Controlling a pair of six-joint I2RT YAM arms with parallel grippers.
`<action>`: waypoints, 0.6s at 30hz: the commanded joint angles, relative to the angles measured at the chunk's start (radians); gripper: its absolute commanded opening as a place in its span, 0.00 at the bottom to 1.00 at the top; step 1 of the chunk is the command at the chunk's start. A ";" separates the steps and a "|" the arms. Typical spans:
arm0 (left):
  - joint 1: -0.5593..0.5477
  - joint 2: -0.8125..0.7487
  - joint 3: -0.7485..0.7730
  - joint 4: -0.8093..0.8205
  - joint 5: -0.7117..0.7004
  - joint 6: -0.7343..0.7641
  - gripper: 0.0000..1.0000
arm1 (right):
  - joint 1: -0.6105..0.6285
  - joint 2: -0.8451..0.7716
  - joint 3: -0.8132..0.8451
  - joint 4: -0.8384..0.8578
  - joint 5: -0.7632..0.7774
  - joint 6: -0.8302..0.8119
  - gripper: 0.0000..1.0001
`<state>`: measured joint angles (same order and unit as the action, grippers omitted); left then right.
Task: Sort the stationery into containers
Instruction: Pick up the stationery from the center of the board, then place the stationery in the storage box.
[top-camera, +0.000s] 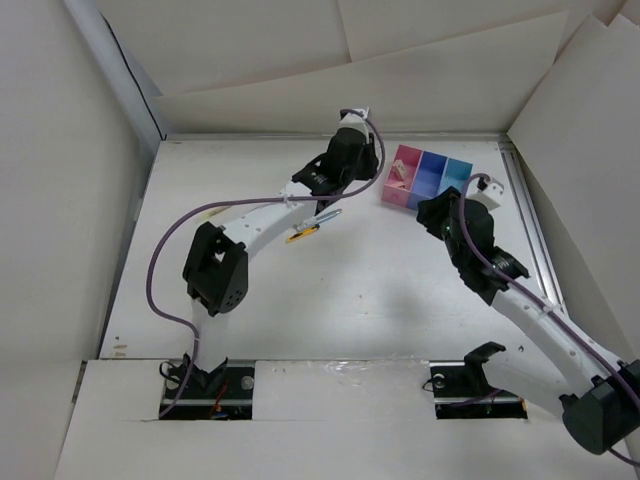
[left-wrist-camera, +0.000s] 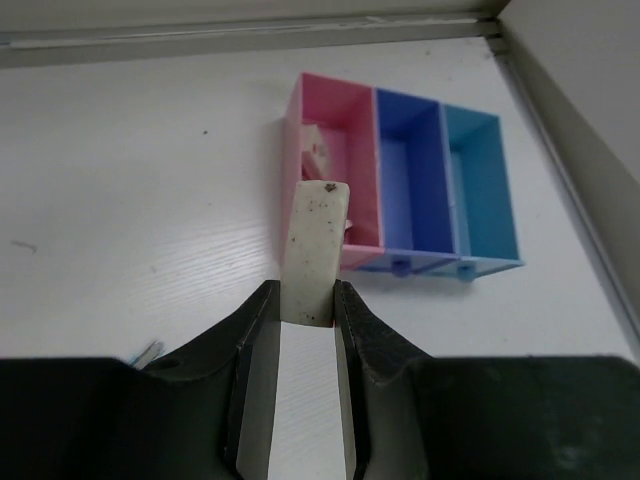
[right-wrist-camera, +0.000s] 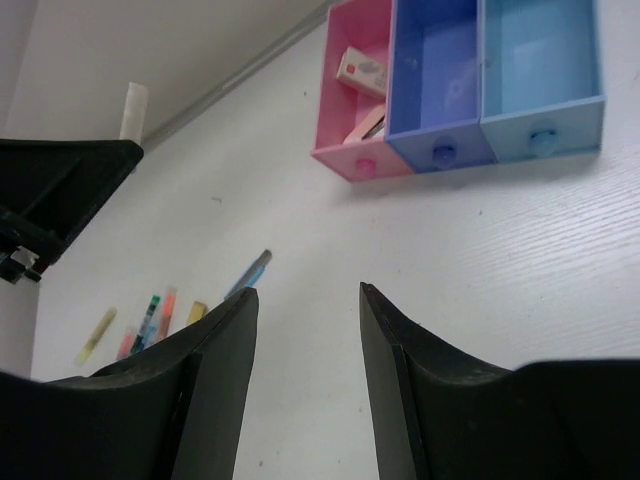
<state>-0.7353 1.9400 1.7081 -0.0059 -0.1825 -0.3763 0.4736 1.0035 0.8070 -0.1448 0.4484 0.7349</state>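
Observation:
My left gripper (left-wrist-camera: 307, 300) is shut on a pale beige eraser block (left-wrist-camera: 316, 245) with dark specks, held above the table just short of the pink bin (left-wrist-camera: 338, 150). From above, that gripper (top-camera: 352, 128) hangs left of the containers (top-camera: 428, 177): pink, dark blue (left-wrist-camera: 410, 170) and light blue (left-wrist-camera: 480, 180) in a row. The pink bin (right-wrist-camera: 352, 100) holds a small boxed eraser (right-wrist-camera: 364, 70) and a beige piece (right-wrist-camera: 368, 124). Loose pens (top-camera: 315, 225) lie under the left arm. My right gripper (right-wrist-camera: 305, 290) is open and empty, near the bins' front.
A blue pen (right-wrist-camera: 246, 275) and several coloured pens and small blocks (right-wrist-camera: 150, 315) lie on the white table, left of my right gripper. White walls enclose the table; a metal rail (top-camera: 530, 230) runs along the right edge close to the bins.

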 joint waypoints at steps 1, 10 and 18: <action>0.020 0.082 0.117 0.006 0.142 -0.035 0.06 | -0.035 -0.092 -0.025 0.045 0.072 0.044 0.51; 0.020 0.358 0.467 -0.003 0.278 -0.093 0.11 | -0.095 -0.160 -0.066 0.045 0.030 0.054 0.51; 0.020 0.474 0.580 0.043 0.290 -0.125 0.15 | -0.104 -0.169 -0.066 0.054 -0.002 0.054 0.51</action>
<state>-0.7124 2.4382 2.2009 -0.0216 0.0872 -0.4801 0.3786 0.8513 0.7372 -0.1410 0.4618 0.7834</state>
